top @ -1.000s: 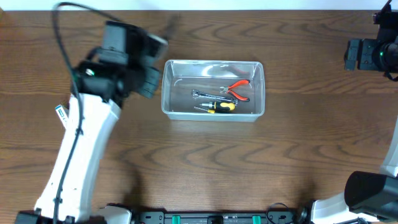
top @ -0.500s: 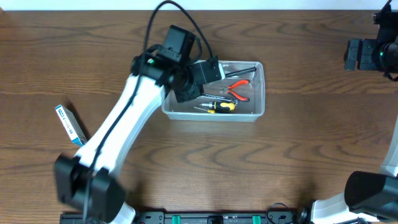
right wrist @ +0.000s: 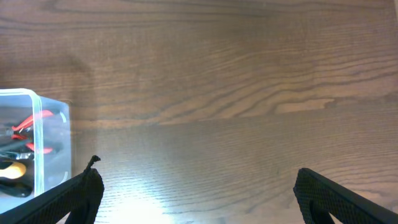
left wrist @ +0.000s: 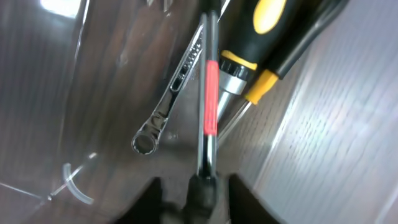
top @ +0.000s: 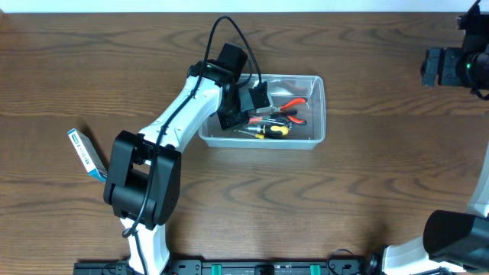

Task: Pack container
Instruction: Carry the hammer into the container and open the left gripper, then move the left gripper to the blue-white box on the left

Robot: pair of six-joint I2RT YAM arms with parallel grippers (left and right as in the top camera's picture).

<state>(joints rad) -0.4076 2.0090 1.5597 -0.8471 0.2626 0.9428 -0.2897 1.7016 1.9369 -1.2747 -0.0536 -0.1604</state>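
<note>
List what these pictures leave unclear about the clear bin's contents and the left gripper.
- Overhead: the left gripper covers the left end of the clear rectangular plastic container, largely hiding the silver wrench.
- Left wrist: the gripper's tips are dark and blurred at the bottom edge; whether they grip the thin red-banded rod is unclear.
- Left wrist: the top edge cuts off the yellow-and-black screwdriver.

The clear, round-cornered rectangular container sits upright and open-topped on the table, near its middle.
</note>
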